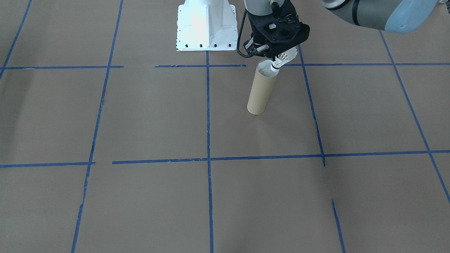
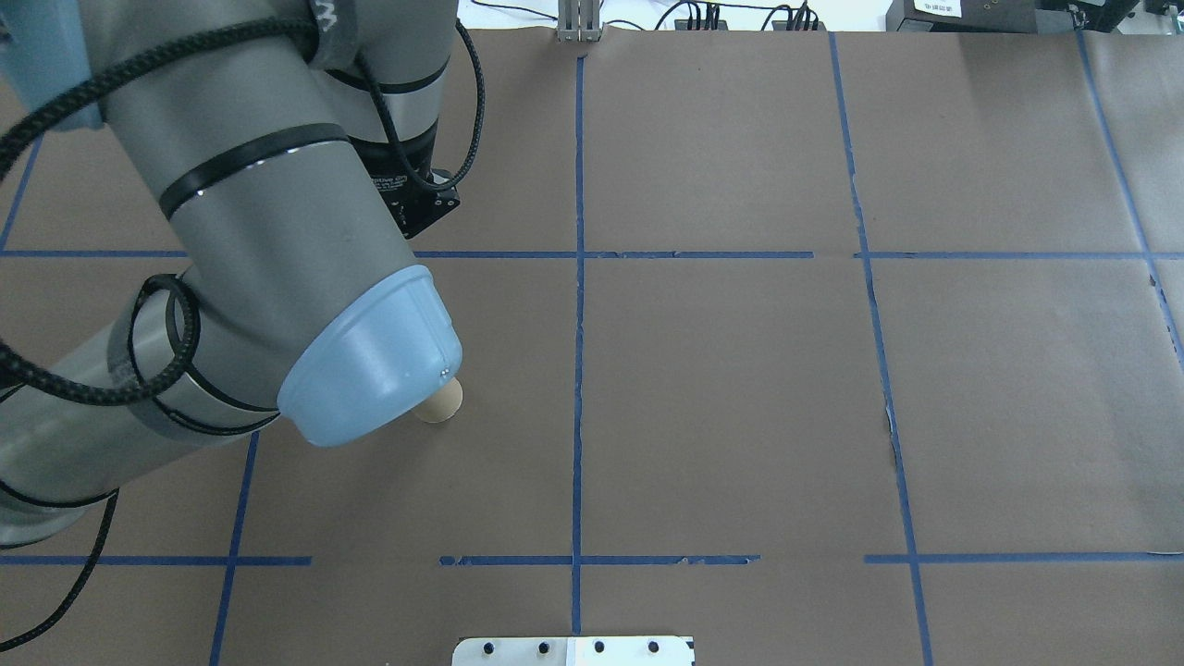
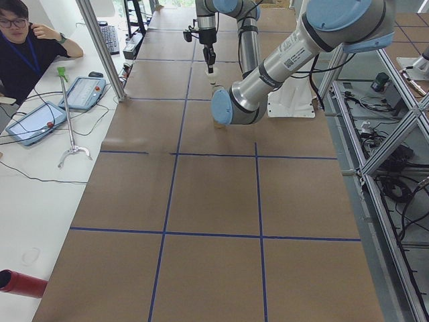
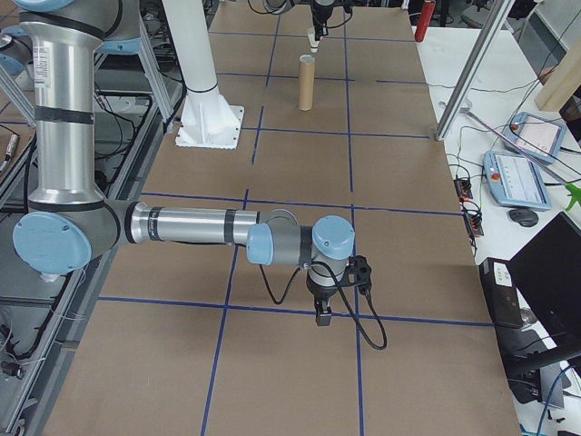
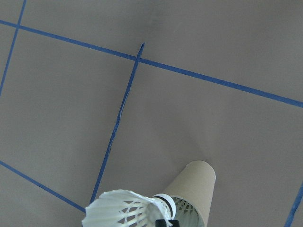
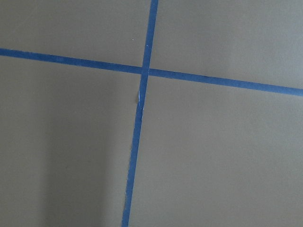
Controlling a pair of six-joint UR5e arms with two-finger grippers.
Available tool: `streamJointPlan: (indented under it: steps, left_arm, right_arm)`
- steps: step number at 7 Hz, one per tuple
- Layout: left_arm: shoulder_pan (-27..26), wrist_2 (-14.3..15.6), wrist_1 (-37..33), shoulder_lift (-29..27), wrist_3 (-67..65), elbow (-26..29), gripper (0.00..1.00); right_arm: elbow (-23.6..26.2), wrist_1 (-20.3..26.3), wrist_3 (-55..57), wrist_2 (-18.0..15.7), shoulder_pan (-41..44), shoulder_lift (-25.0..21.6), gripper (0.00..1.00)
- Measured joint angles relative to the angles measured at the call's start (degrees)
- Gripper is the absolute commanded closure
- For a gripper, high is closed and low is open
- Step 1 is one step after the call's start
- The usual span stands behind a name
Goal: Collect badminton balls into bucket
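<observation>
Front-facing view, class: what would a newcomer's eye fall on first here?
The left end effector holds a white shuttlecock tilted, cork tip down at the rim of the upright brown cardboard tube, near the white robot base. The brown table, crossed by blue tape lines, otherwise shows nothing loose in this view.

Arm [image 2: 277, 240] over tube [image 2: 444, 403]

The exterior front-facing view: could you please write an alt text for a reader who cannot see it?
The left hand holds a white shuttlecock tilted, cork tip down, at the open mouth of an upright brown cardboard tube. The tube stands on a brown table marked with blue tape lines, near a white robot base.
</observation>
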Motion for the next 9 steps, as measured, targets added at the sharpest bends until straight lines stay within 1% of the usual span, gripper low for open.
streamJointPlan:
  steps: [3,4,5,7,8,9]
  left_arm:
    - [1.2,-0.1,-1.1,1.2,-0.9,0.6,1.00]
    - [1.3,-0.1,-1.4,1.6,-0.9,0.6,0.43]
    - [1.3,-0.2,-1.6,2.0,-0.9,0.6,0.00]
    - [1.4,-0.3,-2.9,2.7,-0.7,0.2,0.00]
    - [1.3,-0.3,-4.7,3.1,-0.3,-0.1,0.00]
    - [1.1,-0.2,-7.8,4.2,0.0,-0.7,0.00]
  right_arm:
    - [0.0,0.0,0.0,0.0,0.0,0.0,0.00]
    - [0.0,0.0,0.0,0.0,0.0,0.0,0.00]
    - [0.0,0.0,0.0,0.0,0.0,0.0,0.00]
    - [0.0,0.0,0.0,0.0,0.0,0.0,0.00]
    - [0.0,0.0,0.0,0.0,0.0,0.0,0.00]
    - [0.0,0.0,0.0,0.0,0.0,0.0,0.00]
